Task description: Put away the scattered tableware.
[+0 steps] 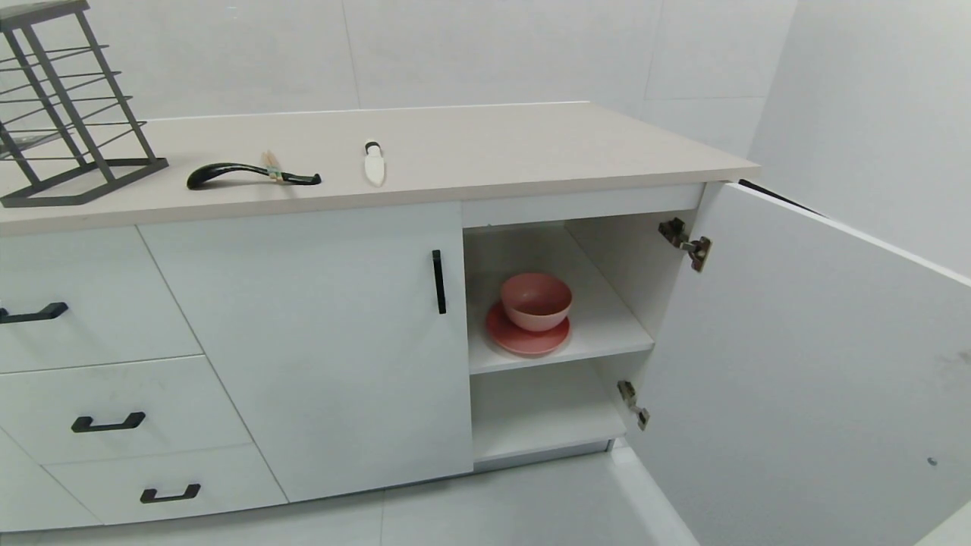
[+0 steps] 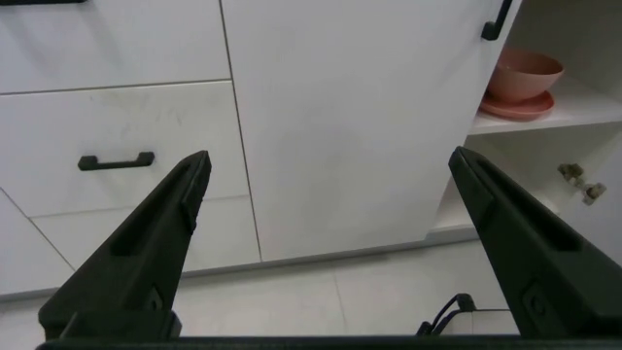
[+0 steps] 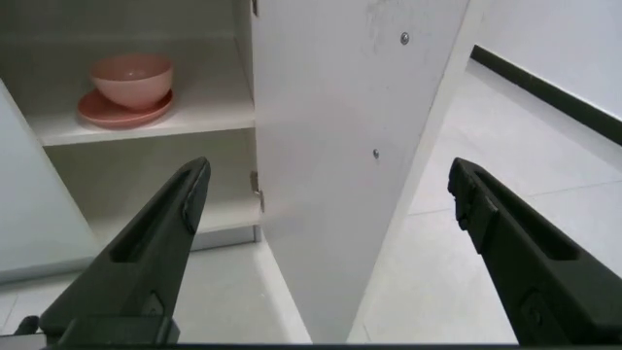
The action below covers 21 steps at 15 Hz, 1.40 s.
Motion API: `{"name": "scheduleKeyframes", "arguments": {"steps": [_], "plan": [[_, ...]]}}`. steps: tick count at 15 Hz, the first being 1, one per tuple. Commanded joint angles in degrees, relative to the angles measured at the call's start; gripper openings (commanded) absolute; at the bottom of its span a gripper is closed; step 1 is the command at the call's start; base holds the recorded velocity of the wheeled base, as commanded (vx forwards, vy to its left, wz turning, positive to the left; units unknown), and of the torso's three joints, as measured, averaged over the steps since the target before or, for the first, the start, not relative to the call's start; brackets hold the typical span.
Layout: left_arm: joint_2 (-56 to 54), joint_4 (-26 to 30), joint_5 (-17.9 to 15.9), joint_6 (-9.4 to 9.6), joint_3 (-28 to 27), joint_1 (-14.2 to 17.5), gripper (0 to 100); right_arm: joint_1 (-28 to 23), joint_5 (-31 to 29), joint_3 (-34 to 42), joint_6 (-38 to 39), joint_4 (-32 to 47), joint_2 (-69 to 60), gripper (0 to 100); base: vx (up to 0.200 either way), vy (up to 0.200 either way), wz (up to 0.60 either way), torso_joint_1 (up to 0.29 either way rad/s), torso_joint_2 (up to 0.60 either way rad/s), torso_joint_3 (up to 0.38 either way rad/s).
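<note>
The right-hand door [image 1: 796, 364] stands wide, so the cupboard [image 1: 630, 273] is open. Bowl [image 1: 535, 299] on plate [image 1: 527, 341] crowd the upper shelf [image 1: 607, 334], with room to their right. The closed door [image 1: 303, 341] walls off the left.

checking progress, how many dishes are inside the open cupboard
2: a pink bowl sitting on a pink plate, both on the upper shelf. More may be hidden behind the closed door.

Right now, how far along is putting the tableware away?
Done: the cabinet door stands open; a pink bowl sits on a pink plate on the upper shelf. In hand: nothing, the left gripper and right gripper are open. Left: a black ladle and a white utensil lie on the counter.
</note>
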Motion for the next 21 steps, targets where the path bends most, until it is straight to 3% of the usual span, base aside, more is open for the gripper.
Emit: {"name": "scheduleKeyframes", "arguments": {"steps": [1,5,14,15,17,21], "plan": [[0.0,0.0,0.0,-0.15,0.0,0.0,100,-0.3,0.2,0.3,-0.2,-0.1,-1.7,100,0.0,0.0,0.0,0.0,0.0,0.0],[0.0,0.0,0.0,-0.15,0.0,0.0,100,0.0,1.3,0.3,-0.4,-0.1,-2.0,100,0.0,0.0,0.0,0.0,0.0,0.0],[0.0,0.0,0.0,-0.86,0.0,0.0,100,-0.1,1.7,0.3,-0.8,-0.1,-2.0,100,-0.067,-0.2,0.0,0.003,0.0,0.001],[0.0,0.0,0.0,-0.94,0.0,0.0,100,-0.1,1.7,0.3,-0.8,-0.1,-2.0,0,0.0,-0.2,0.0,-0.002,0.01,0.012],[0.0,0.0,0.1,-0.94,0.0,0.0,100,0.0,1.7,0.3,-0.8,-0.1,-2.0,0,0.0,0.0,0.0,0.0,0.0,0.0],[0.0,-0.1,0.3,-1.21,0.0,0.0,100,-0.1,1.8,0.5,-0.8,-0.5,-2.0,0,-0.2,0.0,0.0,0.004,0.0,0.002]]}}
